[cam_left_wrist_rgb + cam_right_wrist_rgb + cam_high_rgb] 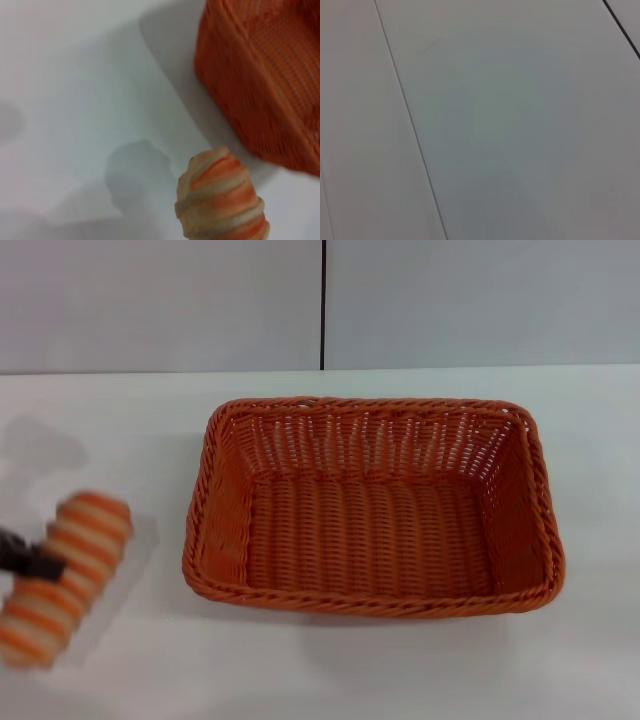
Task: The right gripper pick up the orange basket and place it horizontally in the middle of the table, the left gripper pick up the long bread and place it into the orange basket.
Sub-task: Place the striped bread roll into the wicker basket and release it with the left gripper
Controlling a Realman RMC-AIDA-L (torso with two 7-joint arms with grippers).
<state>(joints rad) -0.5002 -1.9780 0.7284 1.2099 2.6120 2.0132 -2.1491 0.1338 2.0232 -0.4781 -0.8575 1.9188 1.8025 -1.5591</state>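
White tabletop (400,670) meets a grey wall (160,300). Centred on it sits the basket (372,508), lying crosswise and holding nothing. To its left, well apart, the striped bread (68,575) hangs above the surface, clamped around its middle by the left end effector (28,558). Right end effector unseen.

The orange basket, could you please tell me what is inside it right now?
Nothing: the orange basket shows only its bare woven floor. The long bread is outside it, toward the robot's left above the table, held by the left hand. No part of the floor is covered.
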